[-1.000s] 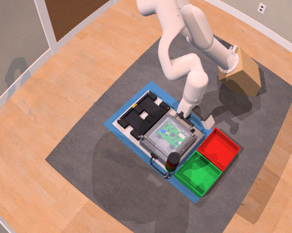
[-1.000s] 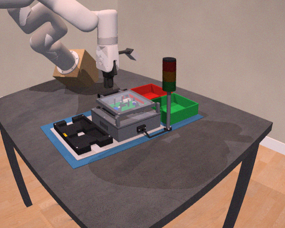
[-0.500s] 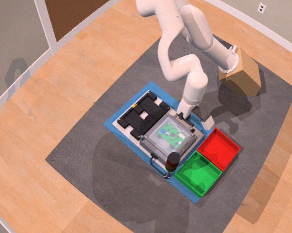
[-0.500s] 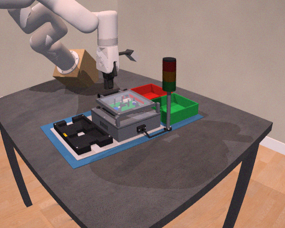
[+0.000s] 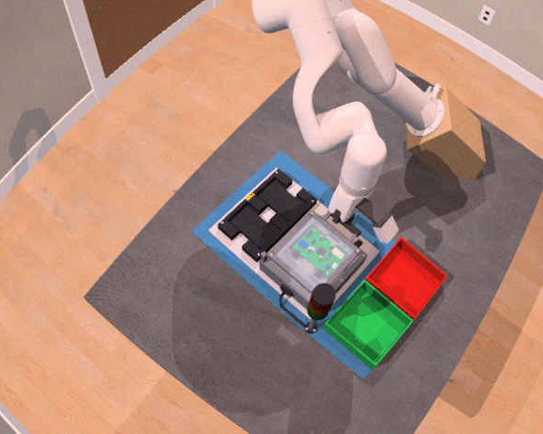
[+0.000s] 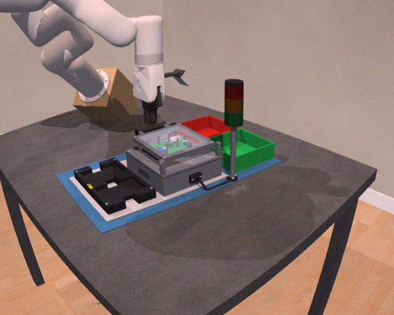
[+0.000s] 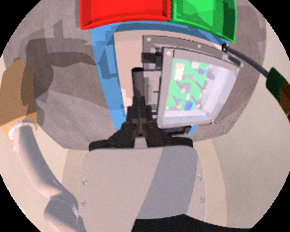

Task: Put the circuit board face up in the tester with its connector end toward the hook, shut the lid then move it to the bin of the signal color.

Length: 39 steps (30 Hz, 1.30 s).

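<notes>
Gripper (image 6: 150,116) fingers closed together on nothing, tip down on the lid's handle (image 6: 152,127) at centre frame. Circuit board (image 5: 322,248) inside the tester (image 6: 177,169), under the clear lid (image 6: 177,144), lid slightly tilted. Signal tower (image 6: 233,101) unlit.

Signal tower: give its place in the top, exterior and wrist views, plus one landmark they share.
Top: signal tower low centre, seen from above, at the tester's near corner.
Exterior: right of centre, standing tall in front of the green bin.
Wrist: far right edge, its coloured bands, with the grey pole running to its base by the green bin.
Shared landmark: the green bin, beside the tower in every view.
</notes>
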Motion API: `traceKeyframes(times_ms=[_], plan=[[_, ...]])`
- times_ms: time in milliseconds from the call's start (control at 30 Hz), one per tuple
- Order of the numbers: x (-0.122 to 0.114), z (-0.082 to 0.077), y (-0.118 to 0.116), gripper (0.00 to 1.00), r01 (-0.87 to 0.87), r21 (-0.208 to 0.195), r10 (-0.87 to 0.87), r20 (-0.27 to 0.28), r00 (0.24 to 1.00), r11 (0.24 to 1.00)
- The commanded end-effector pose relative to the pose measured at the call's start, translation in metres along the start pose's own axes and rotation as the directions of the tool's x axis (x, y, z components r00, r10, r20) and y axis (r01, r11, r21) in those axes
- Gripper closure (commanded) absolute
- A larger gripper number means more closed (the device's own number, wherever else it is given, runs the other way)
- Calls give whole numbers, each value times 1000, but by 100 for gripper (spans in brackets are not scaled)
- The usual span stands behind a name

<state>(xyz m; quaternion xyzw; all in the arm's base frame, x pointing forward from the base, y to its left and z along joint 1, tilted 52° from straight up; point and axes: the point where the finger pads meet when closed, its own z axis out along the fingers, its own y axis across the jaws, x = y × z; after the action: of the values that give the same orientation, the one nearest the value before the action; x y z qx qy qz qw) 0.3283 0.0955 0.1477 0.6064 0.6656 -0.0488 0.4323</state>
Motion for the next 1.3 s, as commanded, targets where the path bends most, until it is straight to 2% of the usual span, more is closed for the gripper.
traceKeyframes(times_ms=[0,1267], plan=[[1,0,1,100,0,-3,0,-2,1000,1000],[1,8,1,100,0,-3,0,-2,1000,1000]])
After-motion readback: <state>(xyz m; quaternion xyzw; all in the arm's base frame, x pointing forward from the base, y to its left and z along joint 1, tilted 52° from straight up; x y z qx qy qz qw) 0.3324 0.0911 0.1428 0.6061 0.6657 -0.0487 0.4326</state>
